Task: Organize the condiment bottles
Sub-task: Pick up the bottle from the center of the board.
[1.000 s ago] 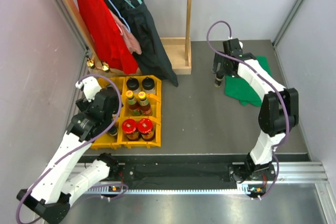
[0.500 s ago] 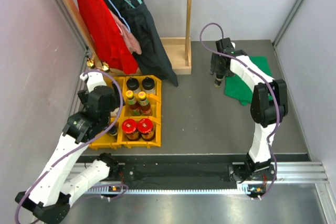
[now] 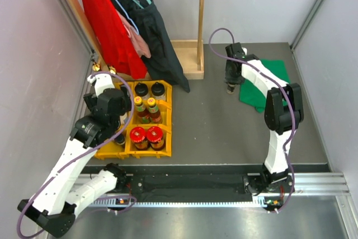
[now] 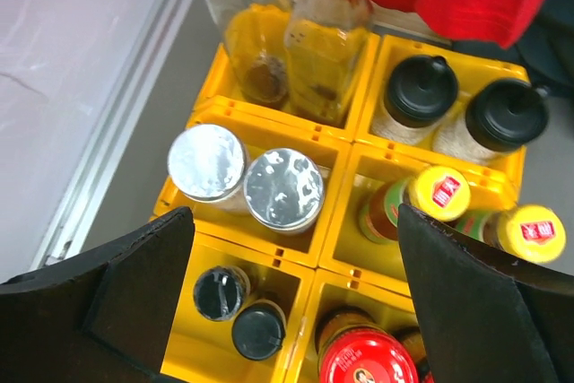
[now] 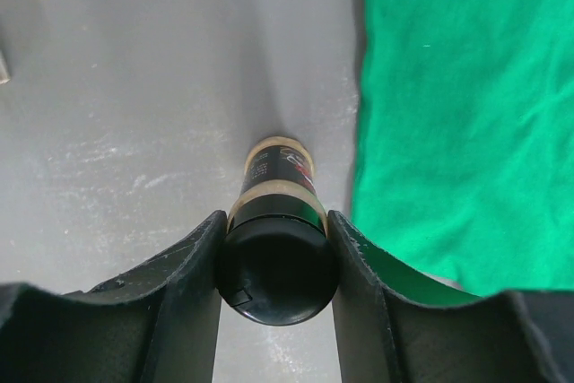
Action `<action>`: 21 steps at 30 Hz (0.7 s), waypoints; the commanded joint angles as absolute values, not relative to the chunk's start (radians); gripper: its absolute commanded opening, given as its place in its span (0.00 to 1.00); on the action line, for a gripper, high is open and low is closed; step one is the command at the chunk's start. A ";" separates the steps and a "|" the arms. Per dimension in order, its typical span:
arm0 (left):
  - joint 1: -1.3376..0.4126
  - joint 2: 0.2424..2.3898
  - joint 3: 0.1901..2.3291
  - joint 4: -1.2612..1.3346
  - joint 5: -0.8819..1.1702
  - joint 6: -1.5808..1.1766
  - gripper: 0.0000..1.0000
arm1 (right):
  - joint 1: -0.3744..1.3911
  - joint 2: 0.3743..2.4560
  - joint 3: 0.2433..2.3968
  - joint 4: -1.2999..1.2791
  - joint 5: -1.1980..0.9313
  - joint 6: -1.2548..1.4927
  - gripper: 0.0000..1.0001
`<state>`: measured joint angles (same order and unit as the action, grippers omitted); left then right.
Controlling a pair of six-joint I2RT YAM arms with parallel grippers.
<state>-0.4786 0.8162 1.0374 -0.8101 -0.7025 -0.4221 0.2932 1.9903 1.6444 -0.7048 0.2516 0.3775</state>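
A black-capped bottle [image 5: 278, 262] with a dark label stands upright on the grey table beside the green cloth [image 5: 457, 105]. My right gripper [image 5: 276, 221] is shut on its cap, one finger pressed against each side; from above, this bottle [image 3: 230, 88] is right of centre. My left gripper [image 4: 294, 213] hangs open over the yellow tray [image 4: 341, 145], holding nothing. In the tray stand silver-lidded canisters [image 4: 207, 161], black-capped jars [image 4: 420, 89], yellow-capped sauce bottles [image 4: 438, 192], two red-lidded jars [image 4: 366, 361], two small black-capped bottles [image 4: 258, 329] and a tall gold-topped bottle [image 4: 327, 33].
A wooden clothes rack [image 3: 187, 60] stands at the back with a red garment [image 3: 109, 26] and a dark garment [image 3: 151, 32] hanging down to the tray's far edge. White walls close in both sides. The green cloth [image 3: 263, 85] lies at the right.
My right gripper has closed onto the black-capped bottle and shifted slightly left. The left arm has moved farther back over the tray, still open.
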 commanded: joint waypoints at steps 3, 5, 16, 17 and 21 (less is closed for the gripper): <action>-0.474 0.845 1.098 -0.833 -0.817 -0.468 0.99 | 0.403 1.838 1.637 -0.701 0.305 0.377 0.00; -0.472 0.850 1.107 -0.847 -0.856 -0.492 0.99 | 0.451 1.795 1.620 -0.701 0.305 0.373 0.00; -0.425 0.871 1.114 -0.871 -0.927 -0.594 0.99 | 0.667 1.491 1.598 -0.677 0.233 0.316 0.00; -0.414 0.874 1.114 -0.839 -0.913 -0.580 0.99 | 0.679 1.483 1.604 -0.672 0.224 0.311 0.00; -0.338 0.936 1.132 -0.752 -0.787 -0.535 0.99 | 0.704 1.444 1.603 -0.647 0.147 0.301 0.00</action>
<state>-0.4007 0.8818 1.0813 -0.8696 -0.8871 -0.5652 0.6811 1.4818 1.5845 -0.7029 0.2272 0.3309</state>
